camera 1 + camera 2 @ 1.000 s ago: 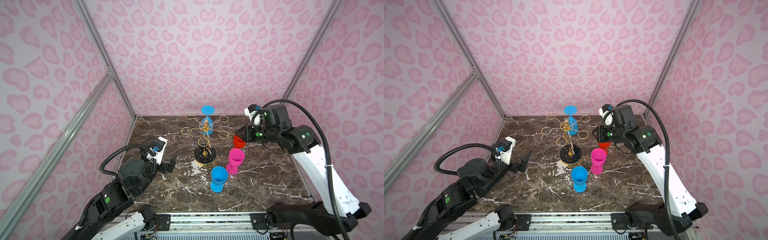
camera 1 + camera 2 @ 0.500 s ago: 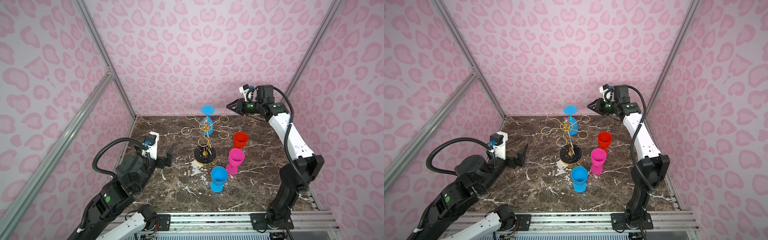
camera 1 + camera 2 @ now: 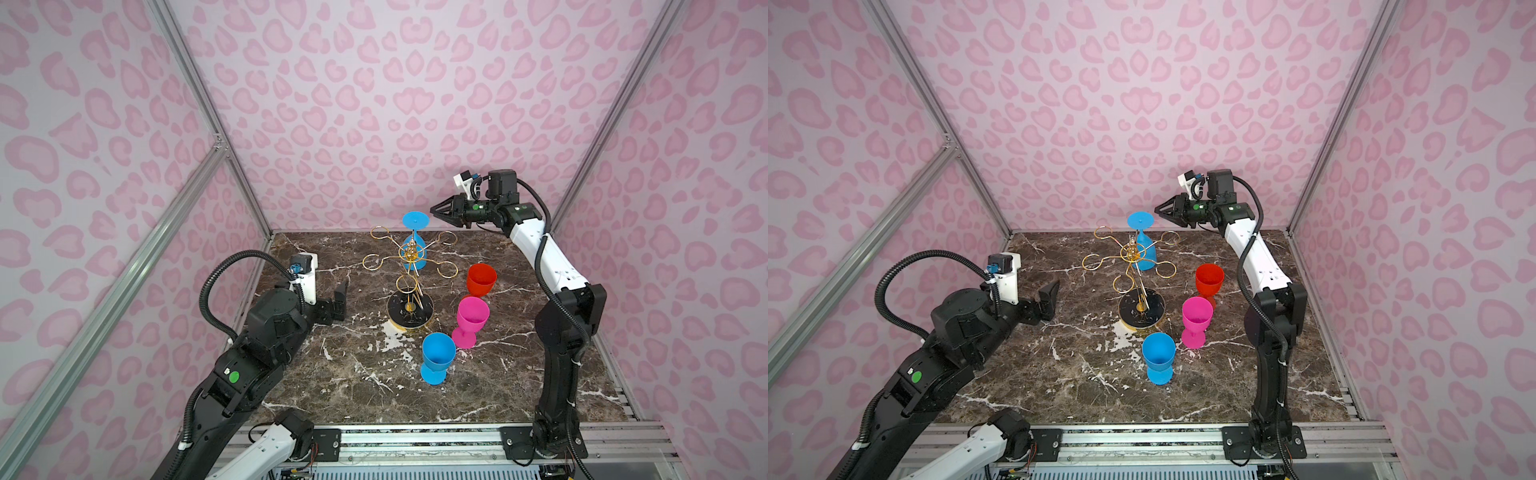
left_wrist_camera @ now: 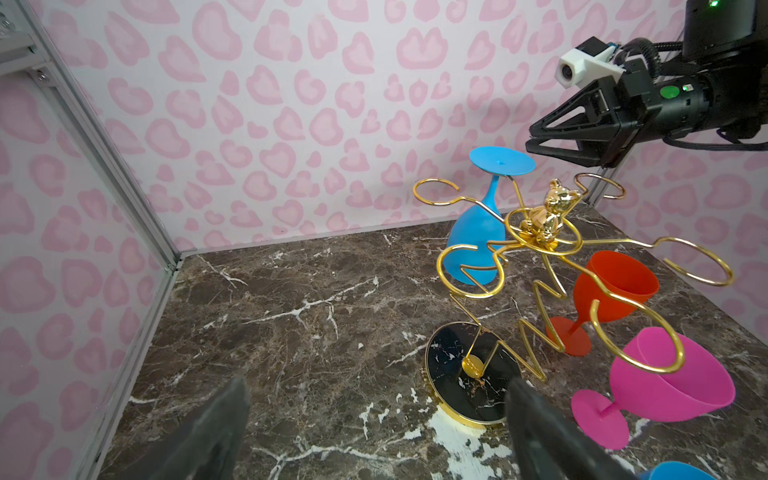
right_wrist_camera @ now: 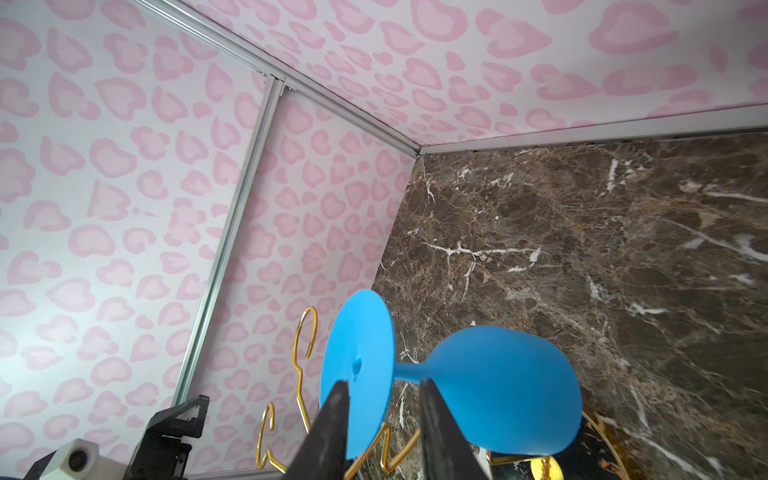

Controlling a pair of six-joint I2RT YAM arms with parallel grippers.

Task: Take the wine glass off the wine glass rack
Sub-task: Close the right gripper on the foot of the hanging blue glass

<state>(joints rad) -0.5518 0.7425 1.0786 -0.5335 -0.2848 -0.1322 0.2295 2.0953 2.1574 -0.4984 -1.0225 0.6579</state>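
My right tool (image 3: 432,208), slightly spread, empty, sits just right of the glass (image 3: 415,219) foot, far side of rack (image 3: 401,308); left tool (image 4: 376,382) spread wide.

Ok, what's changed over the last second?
The right gripper came away from the red glass, sank a little and swung back, and now points, jaws slightly apart, at the foot of the hanging blue glass, not gripping it. The left gripper shifted slightly, still open. The rack, hanging blue glass, red glass, pink glass and standing blue glass have not moved.
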